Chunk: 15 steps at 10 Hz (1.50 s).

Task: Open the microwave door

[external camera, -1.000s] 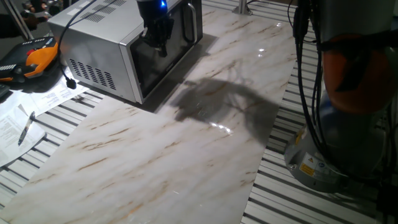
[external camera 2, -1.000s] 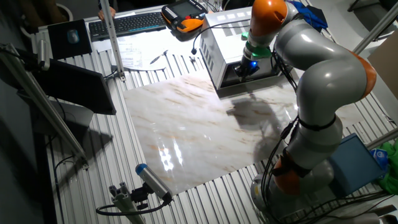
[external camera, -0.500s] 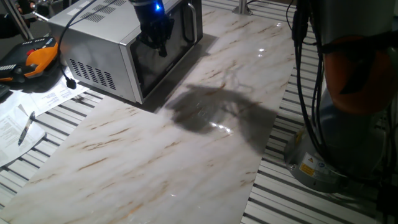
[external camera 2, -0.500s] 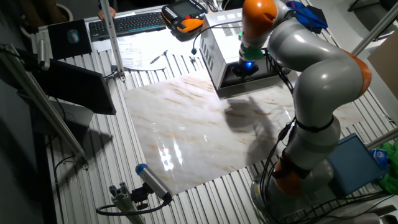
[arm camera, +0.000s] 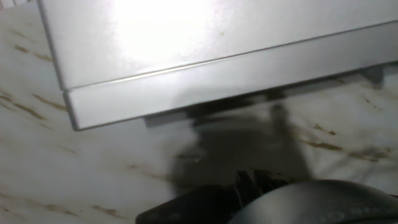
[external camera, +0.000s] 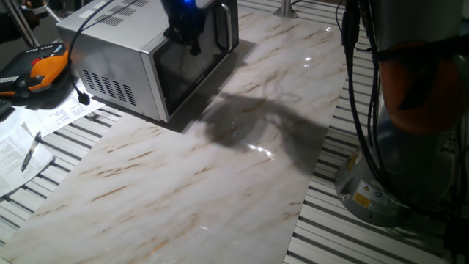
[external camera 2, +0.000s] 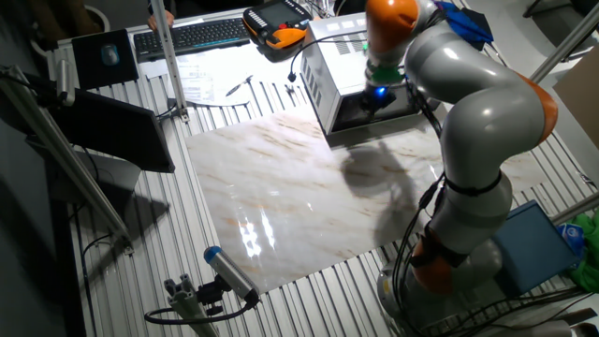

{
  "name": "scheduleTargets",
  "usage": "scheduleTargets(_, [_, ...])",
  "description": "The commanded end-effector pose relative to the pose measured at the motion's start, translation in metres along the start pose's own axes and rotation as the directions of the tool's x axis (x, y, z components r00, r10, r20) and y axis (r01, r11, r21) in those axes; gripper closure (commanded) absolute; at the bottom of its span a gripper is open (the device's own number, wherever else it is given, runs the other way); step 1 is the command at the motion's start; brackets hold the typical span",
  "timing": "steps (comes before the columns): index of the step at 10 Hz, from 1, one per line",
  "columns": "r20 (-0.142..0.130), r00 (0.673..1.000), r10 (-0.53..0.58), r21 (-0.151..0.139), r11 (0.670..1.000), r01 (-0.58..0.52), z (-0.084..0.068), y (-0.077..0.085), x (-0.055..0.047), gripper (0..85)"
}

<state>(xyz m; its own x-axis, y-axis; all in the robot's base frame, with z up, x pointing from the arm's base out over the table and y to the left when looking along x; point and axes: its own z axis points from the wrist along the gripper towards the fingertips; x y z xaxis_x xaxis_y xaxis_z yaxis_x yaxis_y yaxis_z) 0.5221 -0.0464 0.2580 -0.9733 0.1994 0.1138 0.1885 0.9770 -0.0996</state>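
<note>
Microwave: the microwave (external camera: 117, 55) sits at the far end of the marble slab (external camera: 205, 169), vent slots on its side, black power cord (external camera: 77, 44) trailing over the top.
Door: the microwave door (external camera: 192, 62) looks flush with the body, dark glass facing the slab, vertical bar handle (external camera: 233, 26) at its far edge.
Gripper: the gripper (external camera: 189, 42) hangs right in front of the upper part of the glass, blue light glowing above it; the fingers are closed; can't tell whether they touch anything.
Hand view: silver top panel (arm camera: 205, 37) and door edge fill the upper frame, marble below; fingers aren't clear here.
Arm: it reaches over the slab from its base (external camera: 377, 191), casting a big shadow.
Clutter: orange pendant (external camera: 40, 66), papers (external camera: 22, 139) and a pen (external camera: 31, 150) beside the microwave.
</note>
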Motion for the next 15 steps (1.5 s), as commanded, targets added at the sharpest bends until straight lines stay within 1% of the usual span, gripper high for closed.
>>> scheduleTargets(1, [0.002,1.000,-0.014,0.010,1.000,0.014,0.002,-0.039,-0.008,68.0])
scheduleTargets(2, [0.019,1.000,-0.024,0.031,0.999,0.023,0.004,-0.060,-0.012,68.0])
scheduleTargets(3, [0.029,0.999,-0.041,0.026,0.999,0.040,0.005,-0.077,-0.018,51.0])
scheduleTargets(4, [0.025,0.998,-0.066,0.024,0.998,0.065,0.004,-0.097,-0.026,51.0])
scheduleTargets(5, [0.006,0.997,-0.078,0.014,0.997,0.078,0.002,-0.115,-0.033,51.0])
scheduleTargets(6, [0.000,0.996,-0.093,0.018,0.996,0.093,-0.004,-0.133,-0.039,51.0])
scheduleTargets(7, [-0.004,0.995,-0.097,0.019,0.995,0.097,-0.009,-0.146,-0.043,51.0])
scheduleTargets(8, [-0.005,0.995,-0.105,0.030,0.994,0.105,-0.013,-0.155,-0.045,51.0])
scheduleTargets(9, [0.000,0.994,-0.108,0.039,0.993,0.108,-0.013,-0.163,-0.045,51.0])
scheduleTargets(10, [0.011,0.993,-0.118,0.046,0.992,0.118,-0.013,-0.171,-0.045,51.0])
scheduleTargets(11, [0.010,0.993,-0.122,0.006,0.993,0.122,-0.013,-0.171,-0.045,68.0])
scheduleTargets(12, [-0.002,0.990,-0.140,-0.016,0.990,0.140,-0.013,-0.171,-0.045,85.0])
scheduleTargets(13, [-0.008,0.988,-0.153,-0.020,0.988,0.152,-0.013,-0.171,-0.045,85.0])
scheduleTargets(14, [-0.015,0.987,-0.158,-0.037,0.987,0.158,-0.013,-0.171,-0.045,85.0])
scheduleTargets(15, [-0.027,0.988,-0.150,-0.047,0.988,0.148,-0.013,-0.171,-0.045,85.0])
